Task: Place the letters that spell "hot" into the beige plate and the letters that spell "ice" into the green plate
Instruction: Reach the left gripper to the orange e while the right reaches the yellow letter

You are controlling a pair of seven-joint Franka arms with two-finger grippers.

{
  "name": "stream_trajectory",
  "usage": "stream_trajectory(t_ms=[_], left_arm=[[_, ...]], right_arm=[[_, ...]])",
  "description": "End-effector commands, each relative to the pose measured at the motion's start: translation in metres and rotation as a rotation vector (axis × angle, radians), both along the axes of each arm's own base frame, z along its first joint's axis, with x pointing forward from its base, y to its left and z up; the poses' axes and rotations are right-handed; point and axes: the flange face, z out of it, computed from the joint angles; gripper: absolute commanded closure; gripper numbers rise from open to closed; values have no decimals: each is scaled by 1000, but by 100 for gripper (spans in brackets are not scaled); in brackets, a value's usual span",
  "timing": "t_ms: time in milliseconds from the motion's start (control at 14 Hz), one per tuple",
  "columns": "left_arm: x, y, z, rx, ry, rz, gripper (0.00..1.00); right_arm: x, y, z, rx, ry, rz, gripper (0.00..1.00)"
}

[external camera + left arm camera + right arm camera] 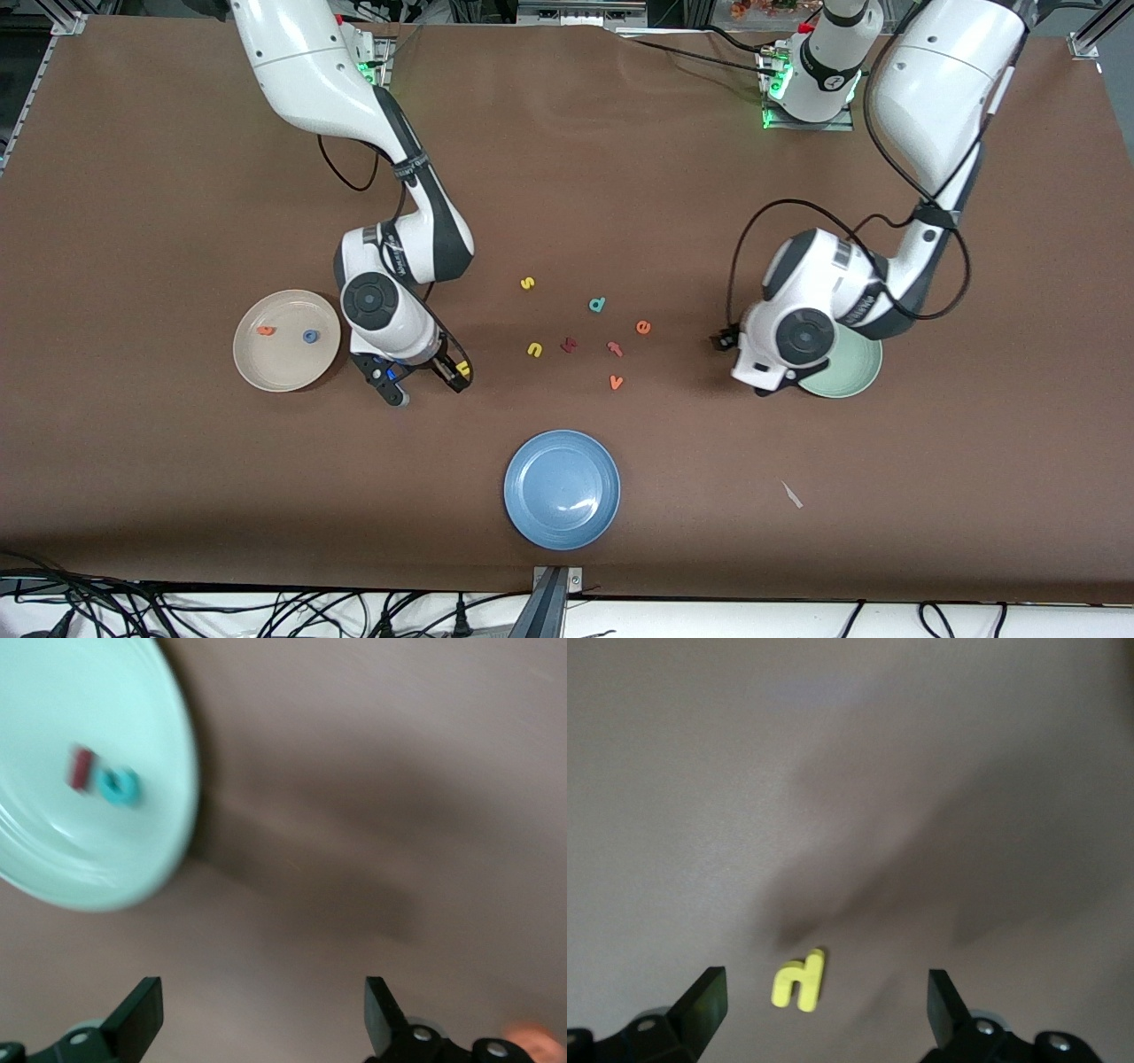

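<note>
I see my right gripper (pixel 824 1014) spread wide low over the table, a yellow foam "h" (pixel 799 982) lying on the brown cloth between its fingers; in the front view that is left of centre, just beside the beige plate (pixel 257 363). That round shallow plate holds two letters: an orange "t" (pixel 265 330) and a blue ring "o" (pixel 310 336).

My left gripper (pixel 261 1019) is also spread, holding nothing, beside the green plate (pixel 133 877), at the right of the front view, where the wrist covers much of the plate. The left wrist view shows two letters inside: a dark red bar "i" (pixel 81 768) touching a teal "c" (pixel 119 786).

Seven loose letters lie mid-frame: a yellow "s" (pixel 527 283), a teal "d" (pixel 597 305), an orange "e" (pixel 643 327), a small yellow "u" (pixel 534 350), a dark red letter (pixel 569 345), a pinkish-red one (pixel 614 348), and an orange "v" (pixel 617 382). One blue plate (pixel 562 489) sits bare at lower centre.
</note>
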Motion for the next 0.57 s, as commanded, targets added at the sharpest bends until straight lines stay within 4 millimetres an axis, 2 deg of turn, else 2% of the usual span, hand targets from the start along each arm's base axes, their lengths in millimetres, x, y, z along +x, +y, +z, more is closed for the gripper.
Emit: stream_trajectory(t_ms=[0, 143, 214, 357, 429, 500], left_arm=[[-16, -54, 5, 8, -25, 10, 0], [-15, -78, 3, -41, -104, 124, 5], [-19, -89, -7, -45, -118, 173, 9], [-25, -109, -26, -47, -144, 256, 24], [-27, -116, -33, -48, -157, 289, 30], [-28, -118, -41, -44, -161, 310, 41]], right_arm=[[3, 22, -3, 7, 4, -80, 0], [0, 26, -9, 8, 10, -100, 0], [-1, 26, -15, 2, 16, -105, 0], [-2, 26, -21, -1, 14, -106, 1], [-1, 25, -23, -1, 7, -106, 6], [-1, 25, -23, 0, 1, -105, 10]])
